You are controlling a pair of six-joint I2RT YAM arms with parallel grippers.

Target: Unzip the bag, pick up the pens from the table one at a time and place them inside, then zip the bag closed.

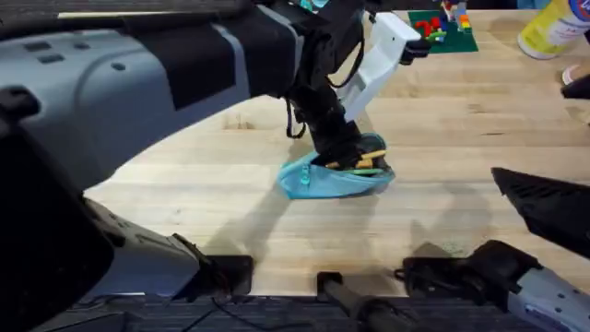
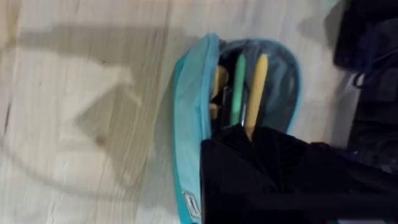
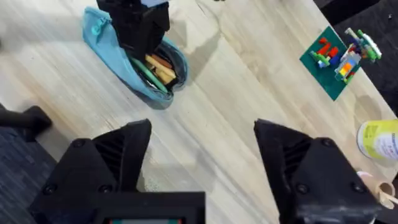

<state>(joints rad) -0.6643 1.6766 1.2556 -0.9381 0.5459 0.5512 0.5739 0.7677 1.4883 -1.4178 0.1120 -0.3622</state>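
Note:
The light-blue bag [image 1: 318, 183] lies open at the middle of the table [image 1: 461, 120]. Inside it lies a light green pen, and my left gripper holds a yellow-tan one [image 2: 258, 84] beside it, with their ends showing at the opening [image 1: 369, 164]. My left gripper [image 1: 339, 146] reaches in from the left and hangs right over the bag's mouth [image 2: 249, 134], hiding part of the bag [image 2: 186, 124]. In the right wrist view it covers the bag's middle [image 3: 140, 28], with the pens [image 3: 158, 68] poking out beside it. My right gripper [image 3: 202, 134] hovers open and empty over the near right of the table [image 1: 544, 198].
A green baseplate with small colourful bricks [image 1: 442, 29] sits at the far edge, also seen from the right wrist [image 3: 339, 56]. A yellow bottle [image 1: 553, 28] stands at the far right corner. Bare wood lies between the bag and the right gripper.

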